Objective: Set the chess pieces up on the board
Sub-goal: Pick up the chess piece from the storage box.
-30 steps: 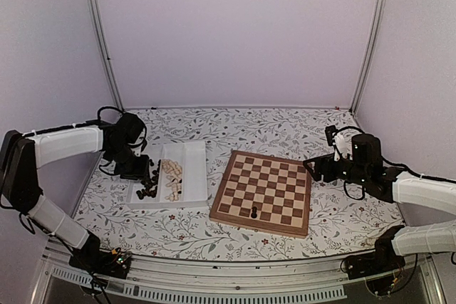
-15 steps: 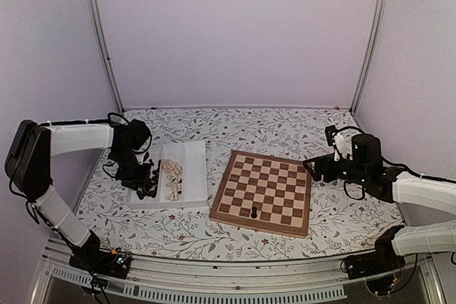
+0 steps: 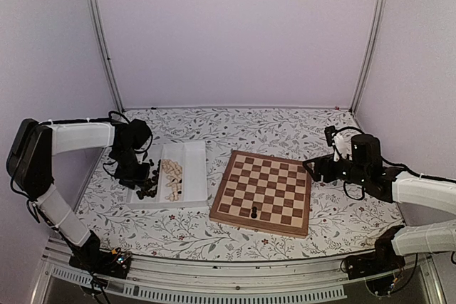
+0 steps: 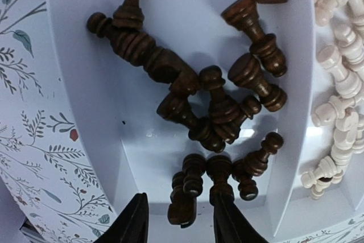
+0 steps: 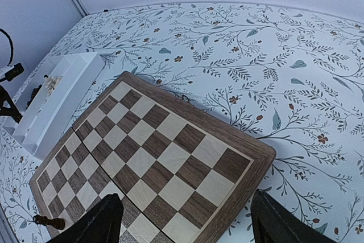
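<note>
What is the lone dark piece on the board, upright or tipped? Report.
Upright: the dark piece stands on its base on the board.

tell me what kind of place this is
Probably a robot lab booth, not a home: plain walls on metal posts enclose the table, a left arm and right arm are mounted at its near edge, and a chessboard and tray of chess pieces sit on it.

Pale lilac walls (image 3: pixel 235 33), silver corner posts (image 3: pixel 101 33), leaf-patterned tablecloth (image 3: pixel 249 129), soft even light.
</note>
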Robot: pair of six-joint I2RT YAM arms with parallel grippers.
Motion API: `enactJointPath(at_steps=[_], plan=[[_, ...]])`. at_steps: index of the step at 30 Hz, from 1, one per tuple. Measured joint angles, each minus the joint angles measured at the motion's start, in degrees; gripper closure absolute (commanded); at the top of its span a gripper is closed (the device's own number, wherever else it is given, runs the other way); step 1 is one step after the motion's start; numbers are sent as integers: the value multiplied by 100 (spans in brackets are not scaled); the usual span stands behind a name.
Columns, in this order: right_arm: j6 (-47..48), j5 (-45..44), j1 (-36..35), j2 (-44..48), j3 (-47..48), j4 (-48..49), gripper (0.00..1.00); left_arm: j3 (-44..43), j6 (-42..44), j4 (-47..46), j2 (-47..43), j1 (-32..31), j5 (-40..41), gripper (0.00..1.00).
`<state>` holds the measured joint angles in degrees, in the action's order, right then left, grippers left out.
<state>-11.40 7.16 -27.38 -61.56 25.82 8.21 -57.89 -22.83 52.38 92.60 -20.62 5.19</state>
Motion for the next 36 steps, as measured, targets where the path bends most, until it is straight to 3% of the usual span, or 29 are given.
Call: enactJointPath(at_steps=[11, 14, 24, 36], plan=[[-2, 31, 0, -103, 0, -2, 20, -4, -39, 7, 44, -68, -50, 66], [-2, 31, 0, -101, 0, -2, 20, -7, -46, 7, 44, -83, -42, 59], [-4, 50, 0, -101, 0, -2, 20, 22, -153, 140, -81, -142, 87, 58], [-4, 52, 0, -101, 0, -4, 19, 120, -225, 190, -299, -149, 37, 69]])
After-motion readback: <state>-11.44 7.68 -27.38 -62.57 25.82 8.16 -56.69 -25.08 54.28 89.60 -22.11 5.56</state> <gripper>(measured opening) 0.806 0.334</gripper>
